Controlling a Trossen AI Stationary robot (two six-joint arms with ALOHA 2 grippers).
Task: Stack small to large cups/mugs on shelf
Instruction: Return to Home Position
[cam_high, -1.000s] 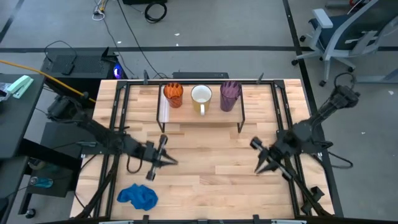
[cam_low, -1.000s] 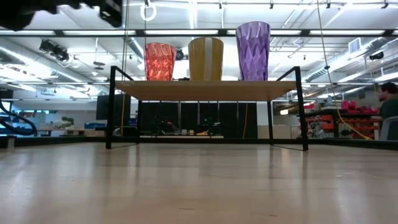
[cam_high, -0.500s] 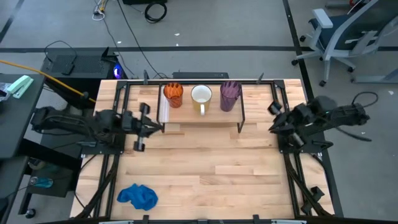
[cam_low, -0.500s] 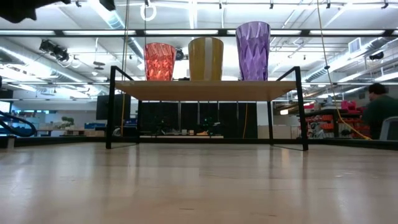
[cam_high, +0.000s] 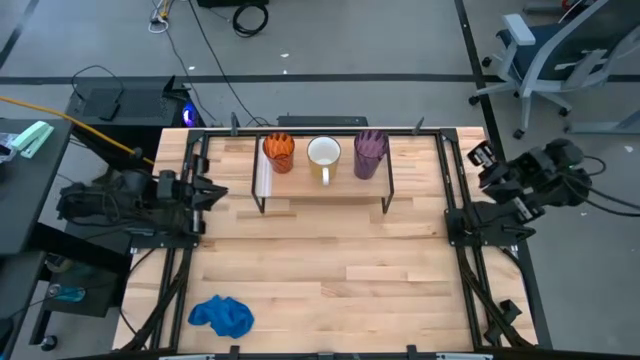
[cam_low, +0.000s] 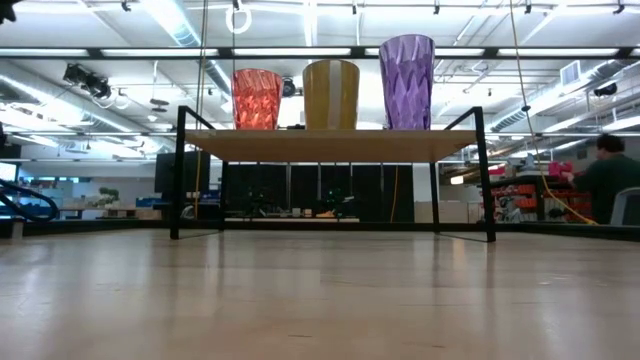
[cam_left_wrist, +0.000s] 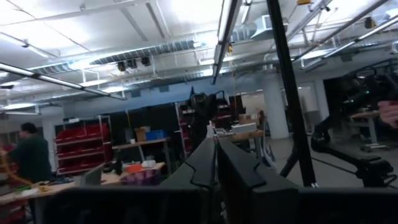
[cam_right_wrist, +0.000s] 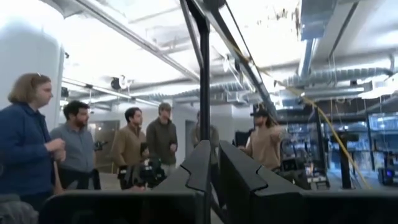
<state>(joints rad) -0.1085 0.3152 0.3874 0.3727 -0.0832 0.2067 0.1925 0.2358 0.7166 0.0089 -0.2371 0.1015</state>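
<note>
Wood shelf (cam_high: 320, 192) filled, both arms tucked at the table's edges
Orange cup (cam_high: 279, 152), yellow mug (cam_high: 323, 155) and purple tumbler (cam_high: 370, 152) stand in a row on the shelf at far centre, smallest left to tallest right, each apart from its neighbour; the stacking looks done and homing is the step in hand. Left gripper (cam_left_wrist: 216, 142) sits by the left edge, right gripper (cam_right_wrist: 213, 146) by the right, each with fingers drawn almost together and holding nothing. Next calls only for resting both arms clear of the shelf's legs. No brand or writing is legible on the vessels
</note>
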